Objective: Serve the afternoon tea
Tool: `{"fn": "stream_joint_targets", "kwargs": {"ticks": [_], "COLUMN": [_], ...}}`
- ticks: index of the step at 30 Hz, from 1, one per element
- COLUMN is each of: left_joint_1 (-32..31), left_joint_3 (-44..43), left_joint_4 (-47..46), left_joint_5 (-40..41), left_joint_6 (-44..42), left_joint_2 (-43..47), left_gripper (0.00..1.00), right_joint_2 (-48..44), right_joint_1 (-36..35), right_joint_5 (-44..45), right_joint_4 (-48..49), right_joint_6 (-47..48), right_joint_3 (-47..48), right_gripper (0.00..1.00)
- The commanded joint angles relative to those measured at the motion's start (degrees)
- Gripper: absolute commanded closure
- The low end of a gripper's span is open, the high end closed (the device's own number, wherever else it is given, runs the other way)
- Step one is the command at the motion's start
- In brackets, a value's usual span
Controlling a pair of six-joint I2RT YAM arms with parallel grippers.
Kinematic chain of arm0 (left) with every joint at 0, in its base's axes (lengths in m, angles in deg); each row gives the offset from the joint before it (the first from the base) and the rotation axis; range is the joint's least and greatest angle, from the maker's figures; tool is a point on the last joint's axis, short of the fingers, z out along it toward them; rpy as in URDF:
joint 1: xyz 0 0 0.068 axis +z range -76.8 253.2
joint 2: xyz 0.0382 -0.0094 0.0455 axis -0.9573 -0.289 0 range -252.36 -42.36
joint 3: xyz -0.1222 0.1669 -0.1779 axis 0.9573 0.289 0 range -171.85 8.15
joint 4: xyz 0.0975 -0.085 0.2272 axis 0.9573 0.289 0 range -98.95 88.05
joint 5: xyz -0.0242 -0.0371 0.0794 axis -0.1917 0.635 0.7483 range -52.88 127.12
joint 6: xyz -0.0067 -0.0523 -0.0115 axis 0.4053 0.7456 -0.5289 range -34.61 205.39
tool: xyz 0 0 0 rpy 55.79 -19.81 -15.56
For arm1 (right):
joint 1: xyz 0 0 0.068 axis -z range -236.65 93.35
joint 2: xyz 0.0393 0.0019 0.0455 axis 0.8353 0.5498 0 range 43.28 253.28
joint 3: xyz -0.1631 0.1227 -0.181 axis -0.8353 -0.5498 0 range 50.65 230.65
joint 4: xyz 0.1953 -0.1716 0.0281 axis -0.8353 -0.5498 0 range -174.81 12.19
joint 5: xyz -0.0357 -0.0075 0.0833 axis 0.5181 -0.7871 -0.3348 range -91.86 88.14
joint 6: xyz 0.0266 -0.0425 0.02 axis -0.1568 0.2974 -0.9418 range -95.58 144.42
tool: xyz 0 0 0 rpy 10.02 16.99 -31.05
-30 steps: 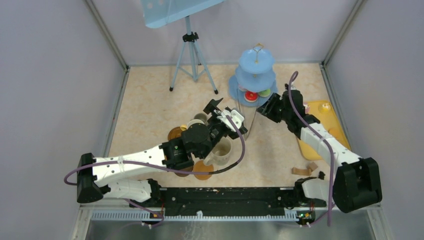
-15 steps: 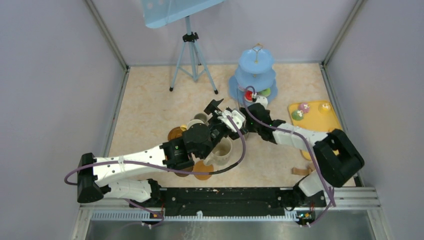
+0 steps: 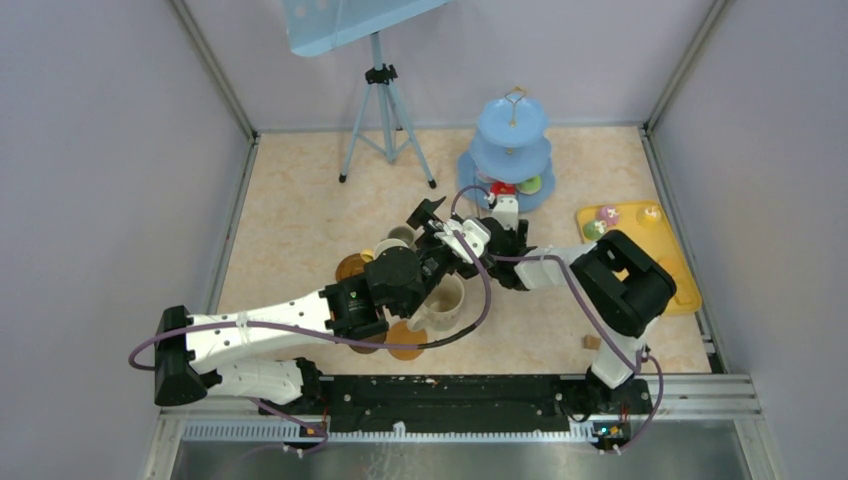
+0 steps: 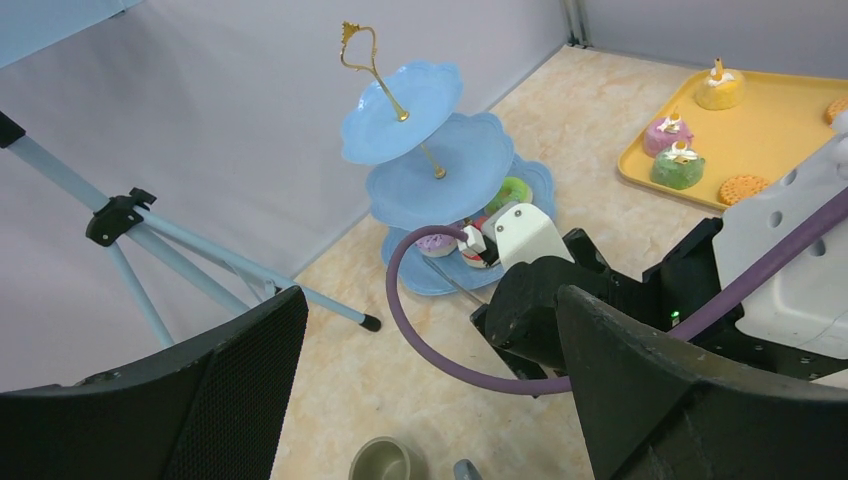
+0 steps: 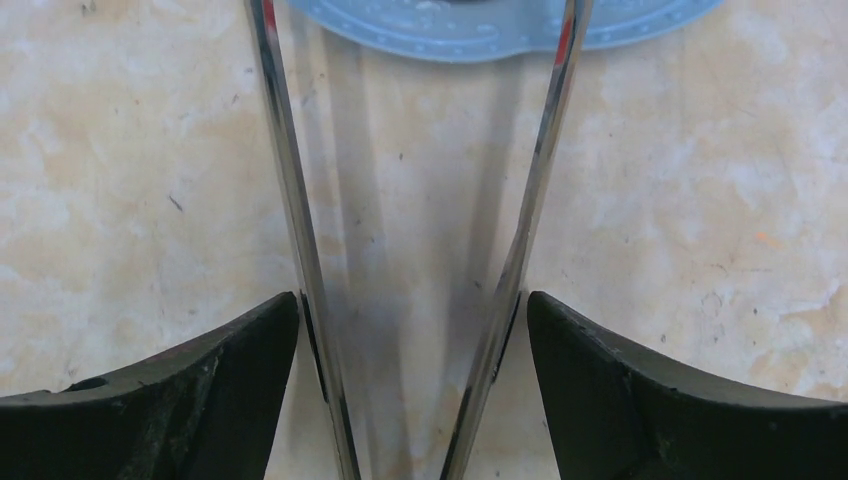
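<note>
Clasping both arms of the metal tongs (image 5: 288, 200), the right gripper (image 5: 412, 310) aims them at the cake stand (image 5: 500, 25); the left gripper (image 4: 430, 300) gapes wide, empty.

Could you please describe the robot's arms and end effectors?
The left arm and right arm have white links, bulky black joints and a looping purple cable each. The left end effector and right end effector each have two broad black fingers.

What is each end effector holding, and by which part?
Right end effector: metal tongs, fingers against both arms' outer sides. Left end effector: nothing, open.
</note>
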Motion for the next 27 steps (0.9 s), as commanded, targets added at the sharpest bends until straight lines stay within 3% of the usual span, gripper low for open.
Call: {"fn": "stream_joint_targets", "kwargs": {"ticks": [1, 4, 7, 14, 27], "left_joint_1": [0.09, 0.09, 0.09, 0.11, 0.13], "left_joint_3": [-0.39, -0.33, -0.29, -0.46, -0.64], "left_joint_4": [-2.92, -2.99, -2.93, -2.59, -2.47], "left_joint_5": [0.48, 0.32, 0.26, -0.04, 0.07], "left_joint_6": [-0.42, -0.40, -0.42, -0.01, 0.06], "left_joint_2": [1.54, 1.74, 1.57, 1.48, 1.39], "left_gripper": [0.01, 0.01, 0.01, 0.01, 0.01], "right_joint_2": [3.02, 4.70, 4.51, -2.35, -14.80], "right_joint_1": [-0.29, -0.29, -0.32, -0.27, -0.29], "right_joint_5": [3.98, 4.80, 4.55, 3.06, -1.79], "right_joint_4": [9.15, 10.48, 10.54, 9.24, -2.73], "right_joint_6": [2.06, 2.51, 2.40, 2.63, -0.14], "right_joint_3": [-0.16, 0.09, -0.25, -3.42, -6.93], "right_gripper": [0.17, 0.19, 0.28, 0.44, 0.46]}}
